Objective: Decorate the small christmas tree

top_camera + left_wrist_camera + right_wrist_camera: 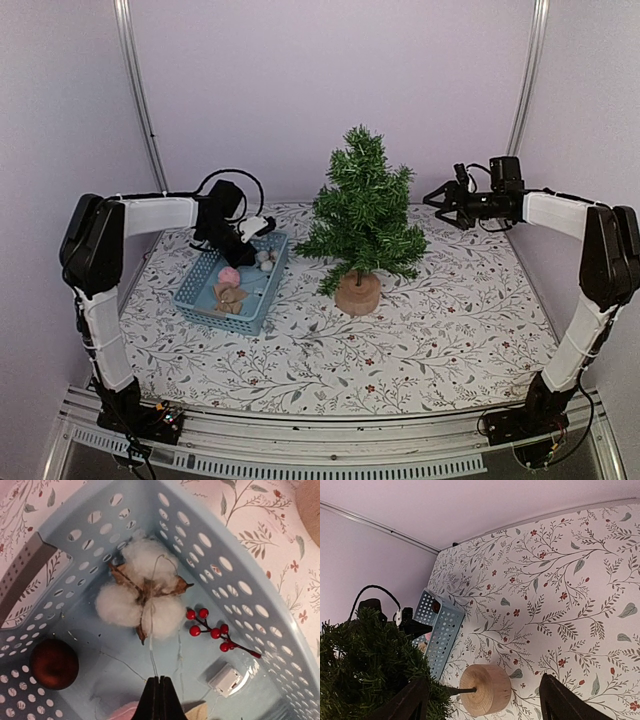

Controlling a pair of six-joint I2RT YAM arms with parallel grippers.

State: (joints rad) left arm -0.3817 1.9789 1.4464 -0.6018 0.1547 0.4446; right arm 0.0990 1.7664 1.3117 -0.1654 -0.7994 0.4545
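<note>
Blue perforated plastic is filling the left wrist view: the basket (225, 570) is standing on the floral-clothed bench (450, 320), left of the small christmas tree (362, 215). The left claw (159, 697) is reaching down into the basket with its two black fingers (152, 700) pressed together. A thin thread is running from the cotton boll (145, 595) down to those closed tips; whether it is pinched between them is not clear. Beside the boll a red berry sprig (215, 630) is lying against the basket floor, with a small white box (226, 679) near it and a dark red ball (53, 663) resting in the opposite corner.

The tree is standing upright near the middle of the bench on its round wooden base (357, 293), rising well above the basket and not touching it.

The right claw (445, 203) is hanging in the air to the right of the tree's upper branches, pointing toward them with its fingers spread wide apart and nothing between them. Its wrist camera is looking down past the green needles at the wooden base and the bench cloth.
</note>
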